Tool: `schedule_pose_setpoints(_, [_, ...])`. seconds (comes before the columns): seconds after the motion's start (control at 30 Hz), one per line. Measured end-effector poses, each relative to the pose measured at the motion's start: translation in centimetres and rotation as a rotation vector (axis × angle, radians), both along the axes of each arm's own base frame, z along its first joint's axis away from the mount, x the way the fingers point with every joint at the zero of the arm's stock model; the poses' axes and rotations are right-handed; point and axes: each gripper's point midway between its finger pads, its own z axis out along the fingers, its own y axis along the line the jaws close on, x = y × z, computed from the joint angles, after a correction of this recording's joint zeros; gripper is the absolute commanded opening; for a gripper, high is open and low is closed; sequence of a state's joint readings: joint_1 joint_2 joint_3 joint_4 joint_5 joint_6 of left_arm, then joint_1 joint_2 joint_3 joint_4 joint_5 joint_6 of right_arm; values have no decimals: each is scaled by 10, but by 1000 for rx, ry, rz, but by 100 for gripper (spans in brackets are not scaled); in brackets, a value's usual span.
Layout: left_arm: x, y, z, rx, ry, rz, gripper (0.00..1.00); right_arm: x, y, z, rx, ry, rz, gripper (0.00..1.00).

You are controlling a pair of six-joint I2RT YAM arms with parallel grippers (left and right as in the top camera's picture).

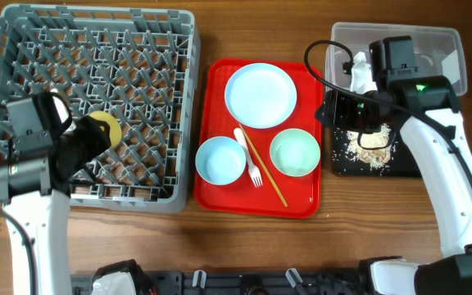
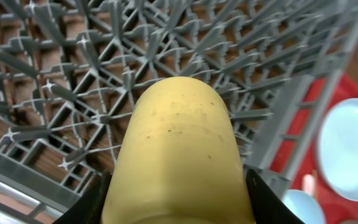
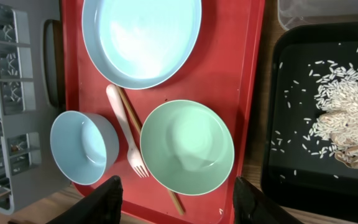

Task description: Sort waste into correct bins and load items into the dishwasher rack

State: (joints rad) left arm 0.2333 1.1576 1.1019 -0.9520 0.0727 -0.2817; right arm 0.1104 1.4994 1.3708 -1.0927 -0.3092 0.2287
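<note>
My left gripper [image 1: 95, 136] [image 2: 179, 210] is shut on the small yellow cup [image 1: 103, 129] [image 2: 179, 149] and holds it over the front part of the grey dishwasher rack [image 1: 97, 49] [image 2: 278, 106]. My right gripper [image 1: 328, 111] [image 3: 180, 202] is open and empty above the right side of the red tray [image 1: 220, 197] [image 3: 247, 74]. On that tray lie the white plate [image 1: 260, 94] [image 3: 142, 37], blue bowl [image 1: 220, 159] [image 3: 82, 146], green bowl [image 1: 294, 152] [image 3: 188, 146], white fork [image 1: 248, 156] [image 3: 124, 134] and chopsticks [image 1: 262, 168] [image 3: 131, 109].
The black tray [image 1: 342, 160] [image 3: 291, 180] at the right holds the beige food scraps [image 1: 373, 143] [image 3: 347, 99]. The clear tub [image 1: 445, 41] [image 3: 316, 9] behind it looks empty and is partly hidden by my right arm.
</note>
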Motion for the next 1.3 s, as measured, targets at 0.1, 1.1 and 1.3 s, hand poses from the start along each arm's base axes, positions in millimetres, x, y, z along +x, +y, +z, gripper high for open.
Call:
schedule_pose_setpoints(0.1, [7,5,-20,1,65,8,4,0,0,0,-2,0,-1,57])
schedule_pose_setpoints(1.1, [45,10,-93,-37,211,-37,100,-3,-1,-1,-8,10,7,75])
schedule_pose_setpoints(1.3, [53,0,-65,-72,117,-65,100,0,-1,-1,-12,-3,12,100])
